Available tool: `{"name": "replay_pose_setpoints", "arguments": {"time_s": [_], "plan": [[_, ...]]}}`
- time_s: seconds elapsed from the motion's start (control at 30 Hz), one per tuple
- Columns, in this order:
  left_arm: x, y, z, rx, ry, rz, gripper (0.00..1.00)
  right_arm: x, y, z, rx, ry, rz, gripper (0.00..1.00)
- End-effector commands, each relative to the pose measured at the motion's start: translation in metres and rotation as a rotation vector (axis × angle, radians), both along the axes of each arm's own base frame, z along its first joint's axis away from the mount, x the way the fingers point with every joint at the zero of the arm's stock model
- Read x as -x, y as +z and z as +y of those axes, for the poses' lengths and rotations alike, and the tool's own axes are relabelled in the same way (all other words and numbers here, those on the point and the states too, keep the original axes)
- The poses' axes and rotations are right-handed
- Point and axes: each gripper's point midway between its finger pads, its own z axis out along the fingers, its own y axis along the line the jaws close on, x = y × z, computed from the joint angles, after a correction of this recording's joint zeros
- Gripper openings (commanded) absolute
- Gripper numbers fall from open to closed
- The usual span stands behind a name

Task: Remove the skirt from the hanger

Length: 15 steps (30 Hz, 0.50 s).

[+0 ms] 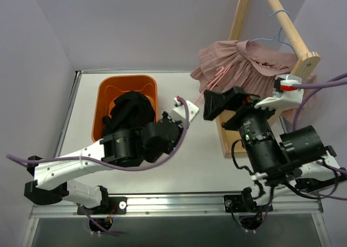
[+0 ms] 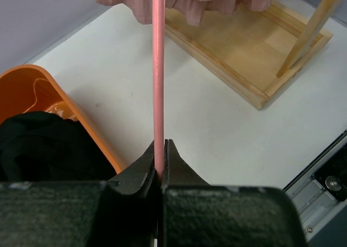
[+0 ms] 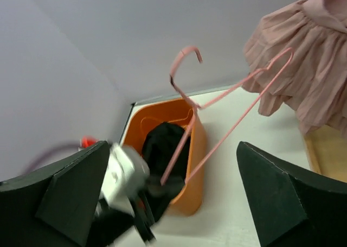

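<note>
The pink pleated skirt (image 1: 233,68) hangs bunched against the wooden rack; it also shows in the right wrist view (image 3: 303,62). A thin pink wire hanger (image 3: 217,103) slants from the skirt toward the orange bin, its far corner lying against the fabric. My left gripper (image 2: 161,149) is shut on the hanger's straight wire (image 2: 158,68); from above it sits just right of the bin (image 1: 180,103). My right gripper (image 3: 173,149) is open, its fingers (image 3: 287,192) wide apart with nothing between them. It hovers high above the rack base (image 1: 209,105).
An orange bin (image 1: 108,95) holding a black garment (image 1: 130,111) stands at the left. The wooden rack (image 1: 295,35) with its tray base (image 2: 244,46) fills the right side, a blue hanger (image 1: 279,27) on its rail. Walls close in behind and on both sides.
</note>
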Motion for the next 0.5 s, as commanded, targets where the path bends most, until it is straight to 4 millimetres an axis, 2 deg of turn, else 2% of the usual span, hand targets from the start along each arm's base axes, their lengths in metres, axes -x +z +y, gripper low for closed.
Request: {"name": "replay_pose_setpoints", "arguments": {"time_s": [0.0, 0.07, 0.1, 0.13, 0.17, 0.2, 0.23, 0.27, 0.33, 0.37, 0.4, 0.47], "plan": [[0.015, 0.022, 0.012, 0.104, -0.191, 0.075, 0.02, 0.023, -0.035, -0.038, 0.056, 0.049, 0.201, 1.00], [0.007, 0.016, 0.019, 0.071, -0.209, 0.110, 0.02, 0.034, -0.040, -0.043, 0.051, 0.165, 0.212, 1.00], [0.004, 0.023, 0.022, 0.069, -0.221, 0.107, 0.02, 0.039, -0.048, -0.040, 0.062, 0.194, 0.209, 1.00], [0.005, 0.020, 0.022, 0.052, -0.248, 0.130, 0.02, 0.042, -0.050, -0.039, 0.058, 0.230, 0.205, 1.00], [-0.002, 0.020, 0.025, 0.047, -0.251, 0.138, 0.02, 0.043, -0.052, -0.043, 0.051, 0.266, 0.209, 0.98], [-0.006, 0.019, 0.024, 0.033, -0.263, 0.143, 0.02, 0.056, -0.059, -0.035, 0.087, 0.338, 0.194, 0.95], [-0.010, 0.022, 0.022, 0.041, -0.290, 0.162, 0.02, 0.059, -0.060, -0.033, 0.069, 0.367, 0.191, 0.85], [-0.011, 0.023, 0.021, 0.037, -0.307, 0.170, 0.02, 0.064, -0.061, -0.029, 0.069, 0.388, 0.183, 0.69], [-0.012, 0.033, 0.019, 0.043, -0.342, 0.156, 0.02, 0.074, -0.066, -0.023, 0.164, 0.408, 0.113, 0.17], [-0.007, 0.031, 0.010, 0.044, -0.399, 0.179, 0.02, 0.076, -0.067, -0.018, 0.093, 0.390, 0.126, 0.00], [-0.009, 0.033, 0.009, 0.055, -0.414, 0.188, 0.02, 0.076, -0.073, -0.017, 0.158, 0.377, 0.064, 0.00], [-0.012, 0.042, 0.005, 0.061, -0.462, 0.169, 0.02, 0.080, -0.081, -0.009, 0.156, 0.384, 0.012, 0.00]]}}
